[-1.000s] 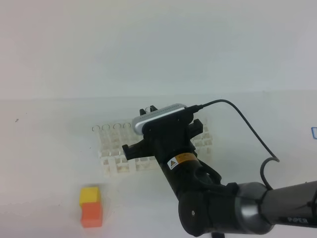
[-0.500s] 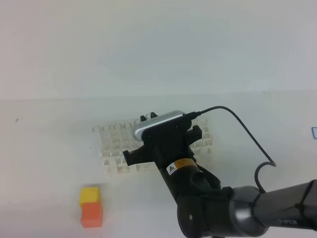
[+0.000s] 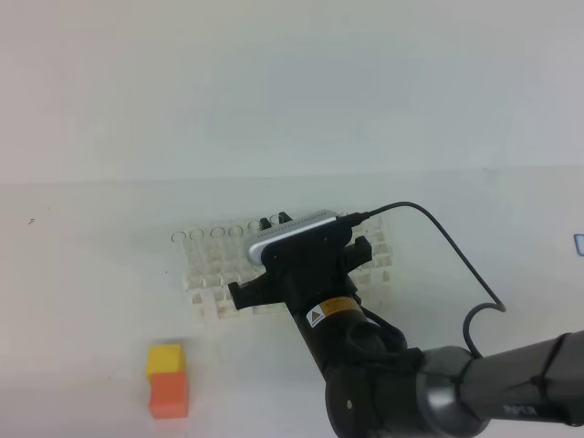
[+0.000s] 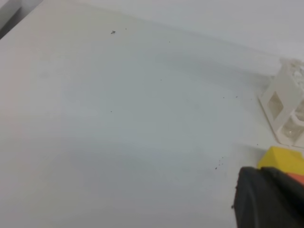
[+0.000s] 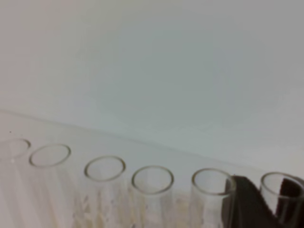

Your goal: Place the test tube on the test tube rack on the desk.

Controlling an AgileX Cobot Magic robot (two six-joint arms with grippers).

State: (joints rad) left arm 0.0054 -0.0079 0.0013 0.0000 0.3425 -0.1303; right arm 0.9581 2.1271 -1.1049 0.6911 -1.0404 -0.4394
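Six clear tubes stood in a line along the far row of the white plastic lattice test tube rack (image 3: 212, 274), which sat on the plain white desk (image 3: 82, 274). The right gripper (image 3: 274, 222) hung over that far row, towards the rack's right half, its black arm covering the middle of the rack. A grey bar-shaped wrist camera (image 3: 294, 230) sat just behind the fingers, and a black cable (image 3: 456, 251) looped off to the right of the rack.

From the right wrist view, the slender transparent glass test tube (image 5: 271, 192) was upright at the right end of that row. One dark finger (image 5: 244, 202) sat between it and its neighbour, and more black showed at its other side, so the right gripper (image 5: 266, 204) looked closed about the test tube, its lower end already down among the rack's holes. The five other clear tubes (image 5: 152, 179) stood free to the left of it.

A yellow-and-orange block (image 3: 167, 379) lay on the desk near the rack's front left corner, apart from it. The left gripper (image 4: 268, 199) showed only as a black blur in its own view, clenched shut with nothing seen in it. It sat on the near side of the block (image 4: 281, 159), with the rack's corner (image 4: 285, 107) beyond.
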